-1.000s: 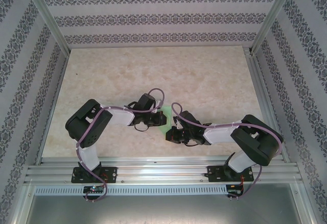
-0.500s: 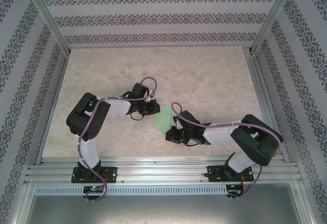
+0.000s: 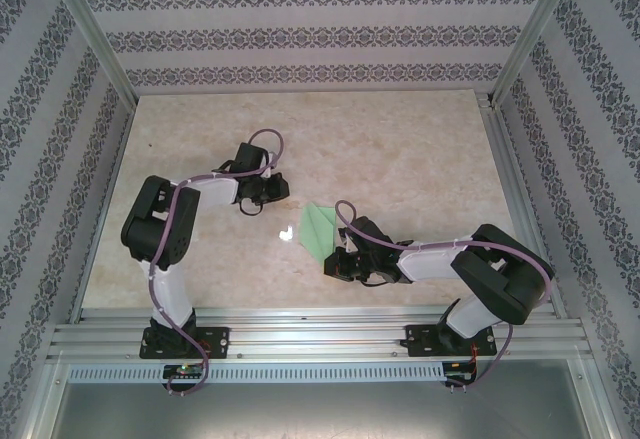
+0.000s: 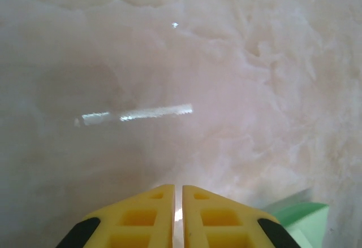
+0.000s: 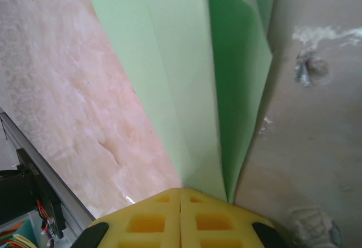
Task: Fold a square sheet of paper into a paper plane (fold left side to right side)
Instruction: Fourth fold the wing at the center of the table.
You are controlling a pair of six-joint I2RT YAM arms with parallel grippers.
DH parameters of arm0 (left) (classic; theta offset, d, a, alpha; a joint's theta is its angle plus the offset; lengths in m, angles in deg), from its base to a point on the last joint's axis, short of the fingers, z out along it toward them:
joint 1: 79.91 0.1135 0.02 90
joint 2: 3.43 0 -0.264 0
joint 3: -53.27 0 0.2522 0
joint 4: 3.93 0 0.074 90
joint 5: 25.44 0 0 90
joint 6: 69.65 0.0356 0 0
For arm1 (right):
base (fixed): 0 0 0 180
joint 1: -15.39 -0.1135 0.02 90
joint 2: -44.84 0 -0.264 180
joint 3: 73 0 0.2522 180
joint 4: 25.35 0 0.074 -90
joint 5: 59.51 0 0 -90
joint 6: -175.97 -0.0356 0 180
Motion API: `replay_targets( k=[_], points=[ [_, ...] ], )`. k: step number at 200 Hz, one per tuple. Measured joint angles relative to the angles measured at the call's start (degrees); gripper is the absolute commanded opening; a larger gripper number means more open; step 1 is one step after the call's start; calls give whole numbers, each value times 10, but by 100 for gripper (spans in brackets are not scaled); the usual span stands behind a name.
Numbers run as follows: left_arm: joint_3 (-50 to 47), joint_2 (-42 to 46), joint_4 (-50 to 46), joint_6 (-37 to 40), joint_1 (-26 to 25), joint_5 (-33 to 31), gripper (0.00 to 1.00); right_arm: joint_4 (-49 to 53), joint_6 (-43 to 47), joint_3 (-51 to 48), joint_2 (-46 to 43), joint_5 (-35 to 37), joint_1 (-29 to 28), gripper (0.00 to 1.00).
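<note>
The mint-green sheet of paper (image 3: pixel 318 229) lies on the table folded into a narrow pointed wedge, its wide end toward the far side. In the right wrist view the paper (image 5: pixel 186 78) has a long centre crease, and its right flap stands up. My right gripper (image 3: pixel 336 262) (image 5: pixel 181 190) is shut, its tips sitting on the paper's narrow near end. Whether paper is pinched between them is hidden. My left gripper (image 3: pixel 276 191) (image 4: pixel 177 187) is slightly open and empty, well to the left of and beyond the paper. A corner of the paper (image 4: pixel 302 214) shows at its lower right.
A small white glare spot (image 3: pixel 285 233) lies on the marble-look tabletop (image 3: pixel 400 149) just left of the paper. Patterned walls enclose three sides, and an aluminium rail (image 3: pixel 320 324) runs along the near edge by the arm bases.
My left gripper has lifted off the paper and drawn back to the upper left, uncovering the whole folded sheet. The right arm has stayed put.
</note>
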Motion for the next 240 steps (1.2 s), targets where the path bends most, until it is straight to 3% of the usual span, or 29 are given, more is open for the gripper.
replay_targets(
  k=[34,67,100,194,240],
  points=[
    [-79,114,16,-5,-22,27,11,3,0,2,1,0,0,8],
    [-133,153,58,-36,-97,65,10,2,0,2,3,0,0,8],
    [-133,136,77,-52,-146,73,10,3,0,3,4,0,0,8],
    [-44,-16,82,-39,-146,22,8,12,1,5,-4,0,0,9],
    [-69,-14,121,-34,-146,20,8,129,36,39,-87,13,15,10]
  ],
)
